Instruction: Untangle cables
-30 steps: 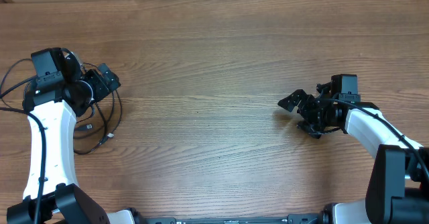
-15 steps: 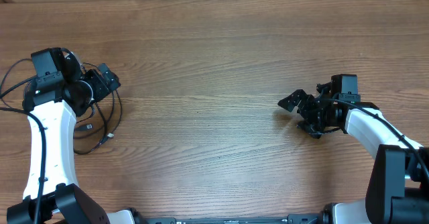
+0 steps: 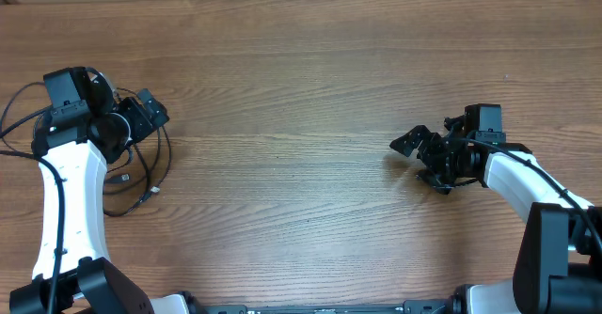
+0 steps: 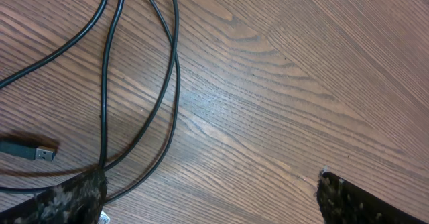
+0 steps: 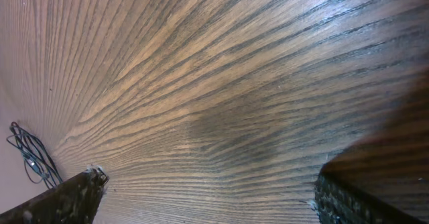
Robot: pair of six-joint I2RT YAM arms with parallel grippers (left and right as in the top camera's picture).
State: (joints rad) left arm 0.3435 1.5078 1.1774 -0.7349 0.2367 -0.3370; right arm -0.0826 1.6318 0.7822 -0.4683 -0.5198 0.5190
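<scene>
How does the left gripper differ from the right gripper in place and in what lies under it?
The left gripper hangs over the cables; the right gripper is far from them, over bare table. The left wrist view shows cable strands close up; the right wrist view shows them small and distant. Both grippers are open and empty.

Cables [image 4: 176, 76] black; plugs [image 4: 30, 151] black, silver tips; table [image 3: 301, 88] brown, streaky wood grain; left arm [image 3: 71, 192] white

The wooden table [image 3: 310, 79] bears black cables [image 4: 175, 76] in loose loops at its left side, apparently three or so, two plugs [image 4: 30, 151] lying flat.
</scene>
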